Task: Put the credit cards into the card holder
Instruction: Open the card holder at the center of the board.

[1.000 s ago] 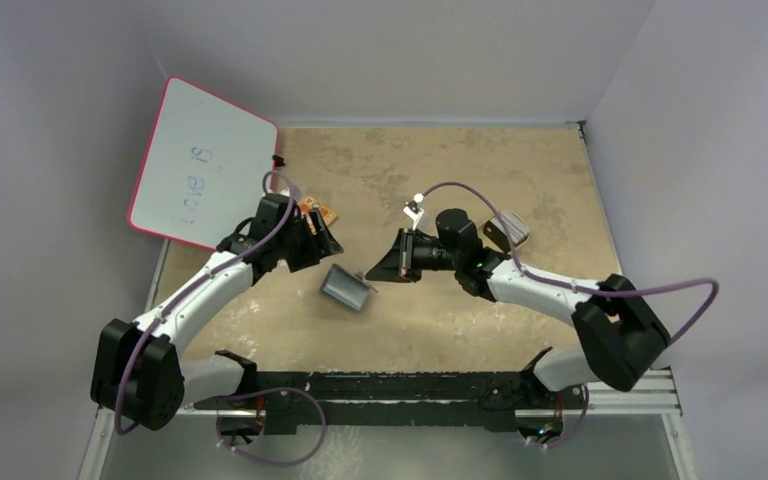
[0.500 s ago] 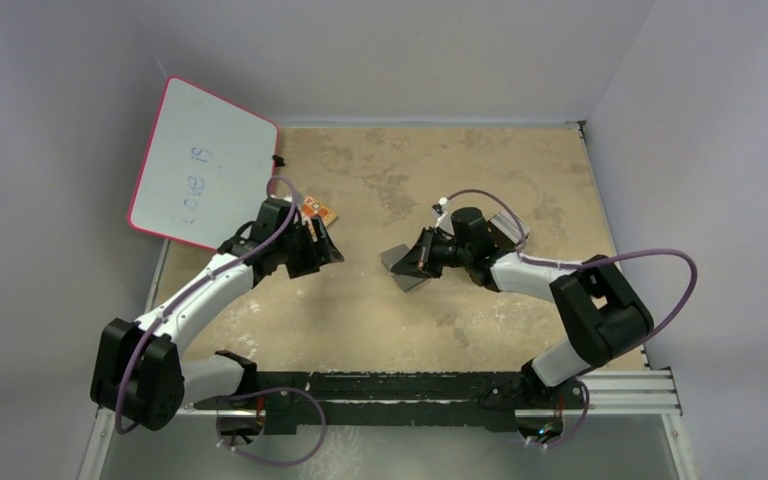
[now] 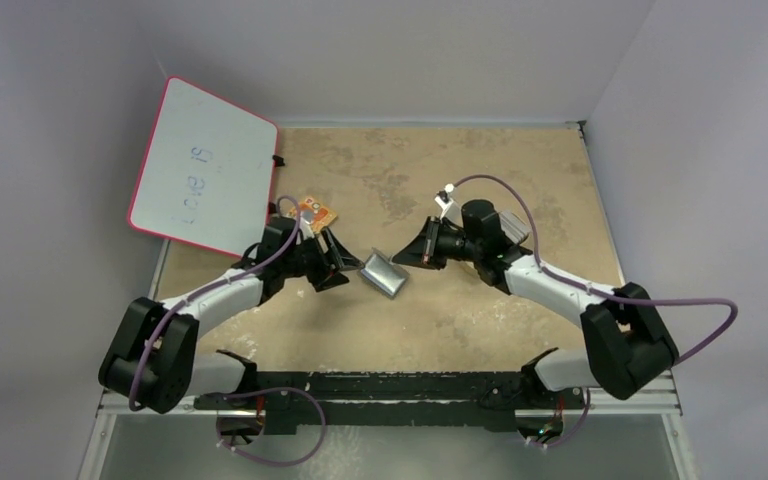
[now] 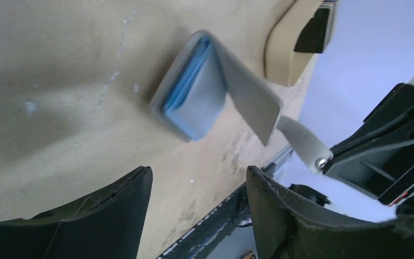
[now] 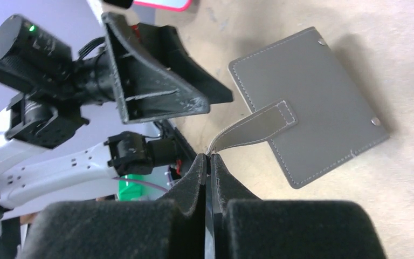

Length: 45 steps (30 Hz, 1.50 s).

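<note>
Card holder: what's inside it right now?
Visible: light blue inner pockets, where the right gripper holds up the flap of the card holder by its strap. No card shows; the flap covers the rest.

My tan, mottled table (image 3: 460, 160) sits boxed in by plain pale walls (image 3: 410, 60) on three sides, with a pink-rimmed whiteboard (image 3: 200, 180) propped at its far left corner, under soft even light.
</note>
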Motion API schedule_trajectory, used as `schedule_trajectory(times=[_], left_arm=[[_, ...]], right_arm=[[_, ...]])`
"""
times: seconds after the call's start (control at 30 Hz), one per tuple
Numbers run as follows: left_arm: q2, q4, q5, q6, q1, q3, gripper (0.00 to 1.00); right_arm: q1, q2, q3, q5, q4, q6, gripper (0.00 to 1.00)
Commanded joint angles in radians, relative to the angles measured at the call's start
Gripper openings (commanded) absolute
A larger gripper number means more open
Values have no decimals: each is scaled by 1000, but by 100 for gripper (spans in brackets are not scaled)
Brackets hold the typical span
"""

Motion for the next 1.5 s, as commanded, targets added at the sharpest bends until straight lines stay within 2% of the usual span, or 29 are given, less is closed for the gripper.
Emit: schedule_trajectory(times=[0.0, 0.1, 0.23, 0.4, 0.5, 0.7, 0.97, 1.3, 1.47], left_arm=[[-21, 228, 97, -108, 5, 1, 64], [-31, 208, 114, -112, 5, 15, 63], [-37, -12, 63, 11, 5, 85, 56], [-47, -326, -116, 184, 5, 184, 55], [-67, -380, -160, 203, 5, 200, 54], [-62, -403, -189, 215, 5, 195, 54], [-24, -362, -179, 213, 4, 161, 54], [38, -151, -51, 119, 5, 76, 53], [78, -118, -42, 124, 5, 70, 53]], right_arm=[[63, -80, 3, -44, 62, 76, 0], [143, -99, -19, -52, 146, 173, 0], [218, -104, -38, -33, 252, 272, 0], [218, -69, -42, -5, 226, 255, 0], [218, -22, -41, -21, 193, 221, 0], [205, 43, -15, 14, 85, 106, 0], [105, 11, -61, 102, -64, -20, 0], [67, -17, -94, 198, -208, -114, 0], [67, -46, -117, 253, -269, -126, 0]])
